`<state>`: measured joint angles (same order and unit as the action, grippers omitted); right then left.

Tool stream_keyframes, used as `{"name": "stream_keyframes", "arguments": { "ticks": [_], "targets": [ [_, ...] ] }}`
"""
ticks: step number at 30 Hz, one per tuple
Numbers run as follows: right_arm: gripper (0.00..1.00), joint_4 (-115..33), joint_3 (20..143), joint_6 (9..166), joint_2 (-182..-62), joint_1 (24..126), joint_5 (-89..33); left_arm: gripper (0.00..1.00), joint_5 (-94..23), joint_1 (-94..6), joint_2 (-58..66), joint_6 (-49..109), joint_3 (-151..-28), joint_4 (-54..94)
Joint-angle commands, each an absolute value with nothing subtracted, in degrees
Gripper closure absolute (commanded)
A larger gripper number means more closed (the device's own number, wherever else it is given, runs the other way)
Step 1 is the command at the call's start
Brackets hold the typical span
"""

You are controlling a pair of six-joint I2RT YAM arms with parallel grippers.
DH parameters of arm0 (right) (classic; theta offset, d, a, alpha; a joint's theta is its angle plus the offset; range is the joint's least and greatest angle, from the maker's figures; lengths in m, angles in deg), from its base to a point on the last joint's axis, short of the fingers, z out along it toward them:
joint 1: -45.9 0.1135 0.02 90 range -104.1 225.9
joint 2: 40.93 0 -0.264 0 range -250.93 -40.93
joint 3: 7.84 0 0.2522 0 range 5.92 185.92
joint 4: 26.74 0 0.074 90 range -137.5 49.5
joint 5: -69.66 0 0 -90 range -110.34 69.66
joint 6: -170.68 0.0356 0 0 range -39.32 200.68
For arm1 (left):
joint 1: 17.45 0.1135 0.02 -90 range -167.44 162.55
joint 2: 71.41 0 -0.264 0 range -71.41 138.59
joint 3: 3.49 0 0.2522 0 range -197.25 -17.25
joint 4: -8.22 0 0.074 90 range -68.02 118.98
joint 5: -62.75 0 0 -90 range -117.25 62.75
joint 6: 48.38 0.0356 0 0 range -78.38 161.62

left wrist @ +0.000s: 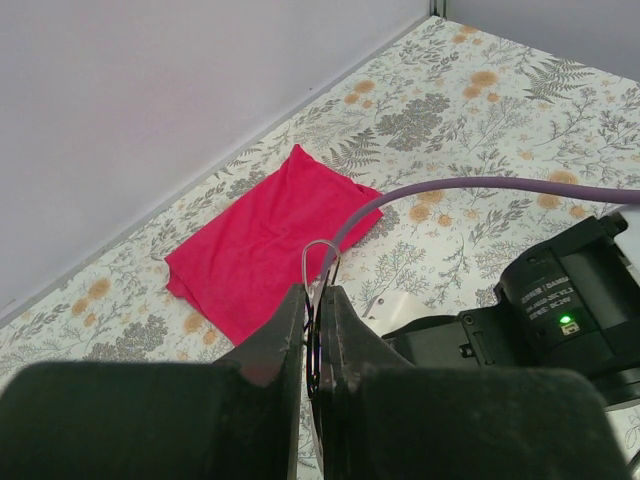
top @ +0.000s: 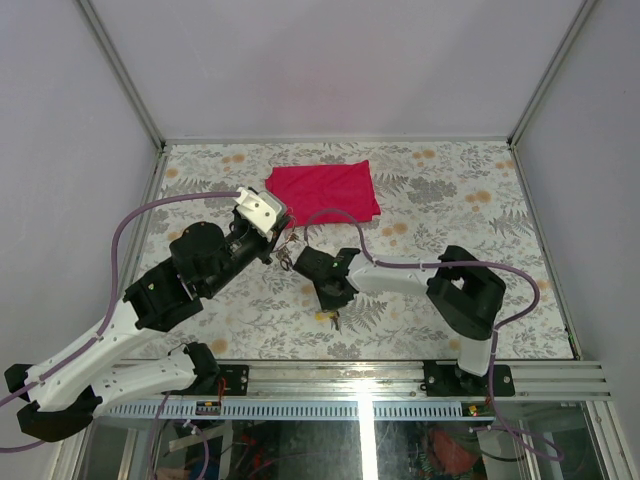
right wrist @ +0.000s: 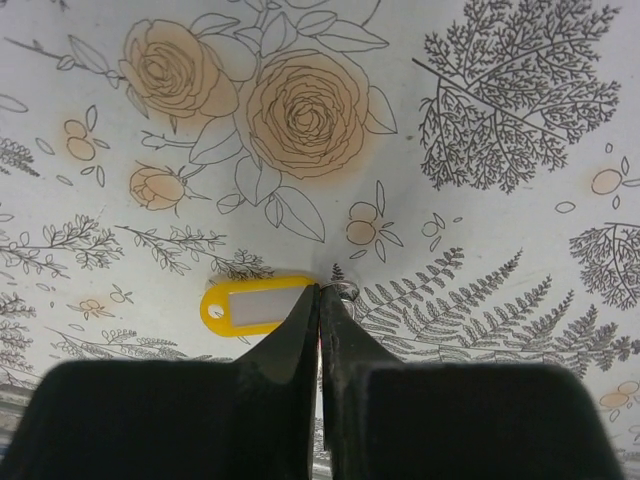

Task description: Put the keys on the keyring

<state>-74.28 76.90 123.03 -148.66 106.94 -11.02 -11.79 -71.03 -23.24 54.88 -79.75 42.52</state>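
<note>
**Inspector:** Start nearest the bases. Right side?

**Operator:** My right pincer (right wrist: 321, 300) points down at the table (right wrist: 480, 250) with its fingers pressed together. The tips meet at a small metal loop (right wrist: 346, 291) beside a yellow tag (right wrist: 250, 306) that lies flat with its long axis across the view. I cannot confirm whether anything is pinched between the pads. From above, the keys (top: 331, 320) are a small cluster at those same fingertips, too small to count.

**Inspector:** Left side?

**Operator:** My left pincer (left wrist: 318, 300) is clenched on the keyring (left wrist: 319, 262). The thin wire loop stands out past the fingertips, held off the table, its long axis in line with the fingers.

**Inspector:** The governing relation?

**Operator:** The keys lie toward the near edge and to the right of the held ring, close but apart from it. The right arm is plainly the nearer one to them. My judgement is that a key must be lifted and its hole brought to the exposed wire end.

**Inspector:** Anything beyond?

**Operator:** A red cloth (left wrist: 262, 240) lies flat past the ring, towards the back wall, with nothing on it. There are no containers in view.
</note>
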Motion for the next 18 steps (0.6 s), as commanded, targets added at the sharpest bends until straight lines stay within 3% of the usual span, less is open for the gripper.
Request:
{"name": "stream_keyframes", "arguments": {
  "ticks": [1, 7, 18],
  "targets": [
    [1.00, -68.07, 73.48, 115.96, -143.46, 107.25, -13.58, 1.00, -11.13, -70.71, -23.66, 55.79, -79.95, 37.94],
    [1.00, -64.00, 68.83, 103.37, -137.55, 107.25, -19.03, 1.00, -10.83, -70.76, -23.82, 55.99, -80.03, 38.13],
    [1.00, -72.01, 69.54, 82.85, -136.49, 107.25, -22.11, 1.00, -10.91, -70.75, -24.11, 55.89, -80.17, 38.23]
  ]
}}
